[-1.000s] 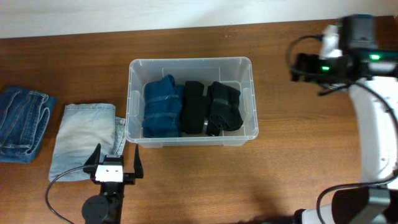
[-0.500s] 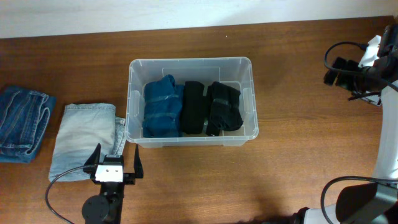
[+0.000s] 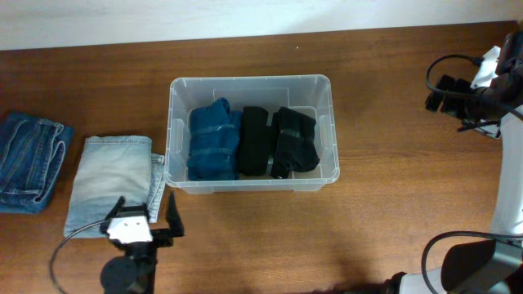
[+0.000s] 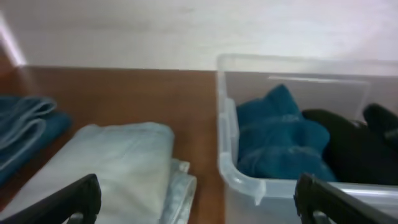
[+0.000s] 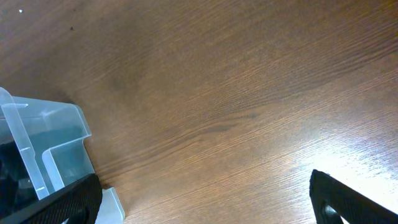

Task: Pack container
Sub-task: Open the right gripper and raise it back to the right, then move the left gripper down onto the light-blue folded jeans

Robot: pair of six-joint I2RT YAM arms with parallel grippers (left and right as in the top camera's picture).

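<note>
The clear plastic container (image 3: 173, 126) sits mid-table and holds a rolled blue garment (image 3: 214, 140) and two rolled black garments (image 3: 253, 140). It also shows in the left wrist view (image 4: 229, 163) and the right wrist view (image 5: 37, 155). Folded light-blue jeans (image 3: 109, 184) lie left of it, also in the left wrist view (image 4: 118, 165). My left gripper (image 3: 143, 220) is open and empty at the front, by the jeans' near edge. My right gripper (image 3: 437, 91) is open and empty, raised over bare table far right of the container.
Folded dark-blue jeans (image 3: 29, 159) lie at the far left edge, also in the left wrist view (image 4: 25, 124). A pale wall runs along the table's far edge. The right arm's white body stands at the right edge.
My right gripper swung from over bare table right of the container out to the far right edge, then held still. My left gripper has shifted slightly left and towards the front.
</note>
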